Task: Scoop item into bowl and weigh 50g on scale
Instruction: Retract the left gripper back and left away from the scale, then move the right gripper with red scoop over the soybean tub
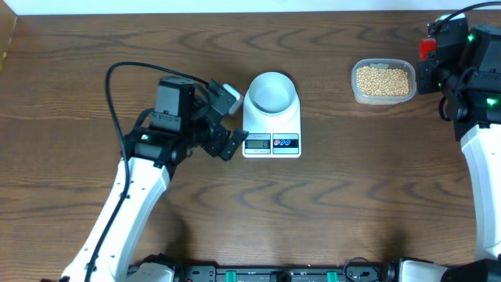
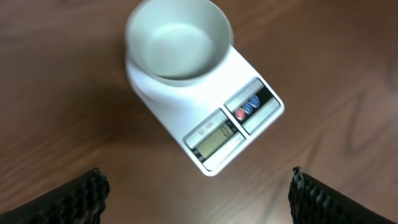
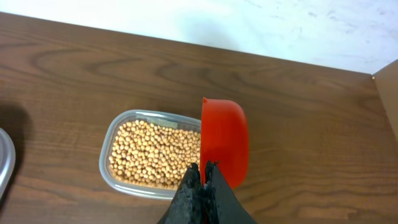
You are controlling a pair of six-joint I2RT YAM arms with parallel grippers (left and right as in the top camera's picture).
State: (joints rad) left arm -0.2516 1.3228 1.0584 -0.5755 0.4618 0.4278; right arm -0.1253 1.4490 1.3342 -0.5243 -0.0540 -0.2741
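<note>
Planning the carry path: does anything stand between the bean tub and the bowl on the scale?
Nothing visible does: only bare brown wooden table lies between the clear plastic tub of tan beans and the round white bowl.

Right claw (image 3: 202,173) clamps red scoop (image 3: 227,140) beside tub (image 3: 103,167) of beans (image 3: 152,155)

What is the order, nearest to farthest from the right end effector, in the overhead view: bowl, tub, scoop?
1. The scoop, held in the right end effector.
2. The tub, just left of it.
3. The bowl, on the scale, far left.
</note>
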